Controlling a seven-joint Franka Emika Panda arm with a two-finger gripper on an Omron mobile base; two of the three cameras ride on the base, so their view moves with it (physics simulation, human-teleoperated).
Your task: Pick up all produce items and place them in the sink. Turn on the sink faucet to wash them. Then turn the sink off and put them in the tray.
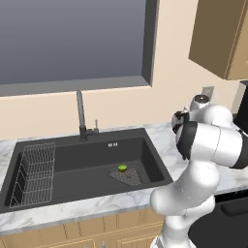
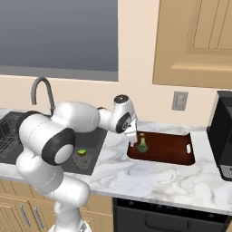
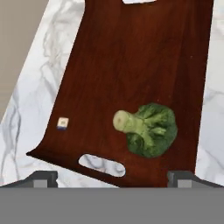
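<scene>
Progress: broccoli (image 3: 151,129) lies on the tray (image 3: 131,57), looks delivered | Left: lime-green fruit (image 1: 122,167) sits on the sink (image 1: 72,164) drain, you must move it | End effector (image 2: 134,141): spread wide, empty, above the tray's near end

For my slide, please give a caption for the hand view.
Open gripper above the tray, broccoli lying on it.

Cream wall (image 1: 174,58), grey window (image 1: 72,38), marble counter (image 2: 149,176) (wooden cabinets (image 2: 195,41) above).
</scene>
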